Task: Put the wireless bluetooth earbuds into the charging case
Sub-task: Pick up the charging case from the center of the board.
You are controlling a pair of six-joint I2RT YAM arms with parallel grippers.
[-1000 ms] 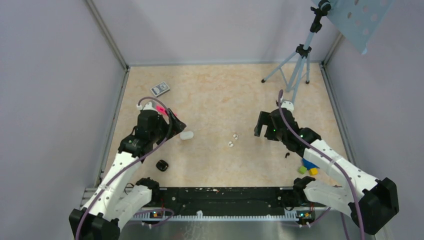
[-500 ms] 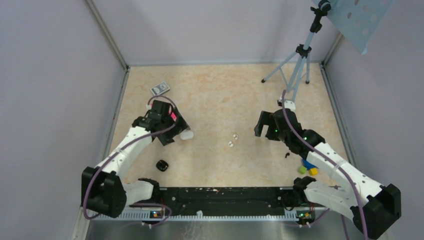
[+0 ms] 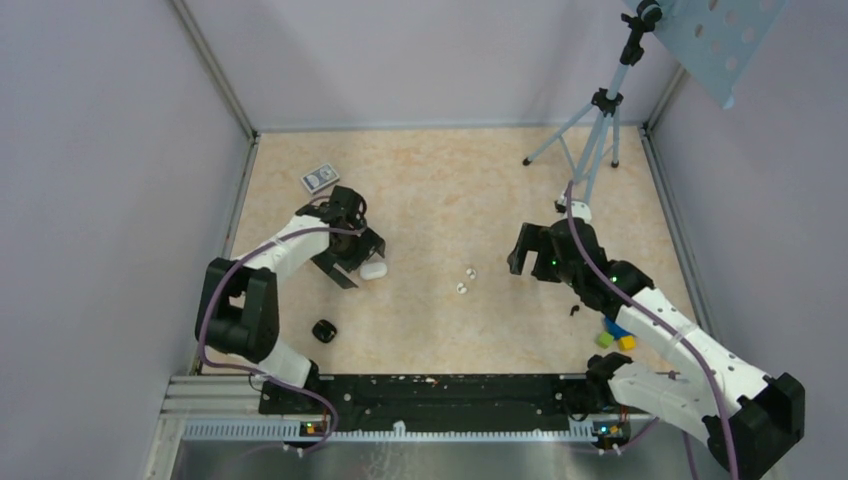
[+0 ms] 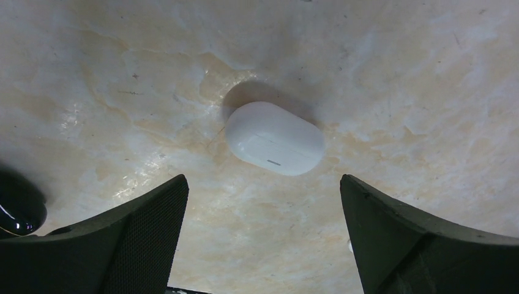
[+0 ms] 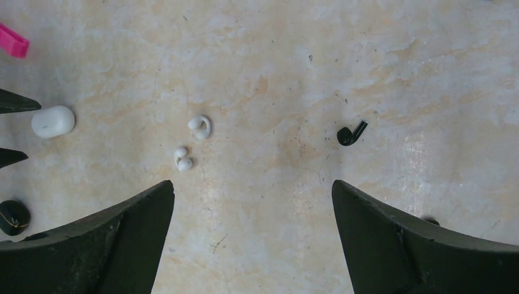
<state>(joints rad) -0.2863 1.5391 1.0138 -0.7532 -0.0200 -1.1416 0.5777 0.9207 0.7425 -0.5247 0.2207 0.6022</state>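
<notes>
A shut white charging case [image 3: 373, 269] lies on the table left of centre. My left gripper [image 3: 355, 262] is open beside it; in the left wrist view the case [image 4: 275, 138] lies just beyond the open gripper [image 4: 263, 184], untouched. Two white earbuds [image 3: 471, 271] [image 3: 461, 288] lie mid-table. A black earbud [image 3: 575, 309] lies near the right arm. My right gripper [image 3: 518, 250] is open and empty right of the white buds; its view shows the white buds [image 5: 200, 125] [image 5: 182, 160], the black bud [image 5: 350, 133] and the white case [image 5: 53, 121] beyond the gripper [image 5: 253, 187].
A black charging case [image 3: 324, 330] lies nearer the front left and shows in the left wrist view [image 4: 18, 205]. A small card box [image 3: 320, 178] lies at the back left. A tripod [image 3: 590, 140] stands at the back right. Coloured blocks [image 3: 617, 335] sit beside the right arm.
My left arm has turned and brought its open gripper down beside the white case. The right arm has barely moved. Nothing on the table has shifted.
</notes>
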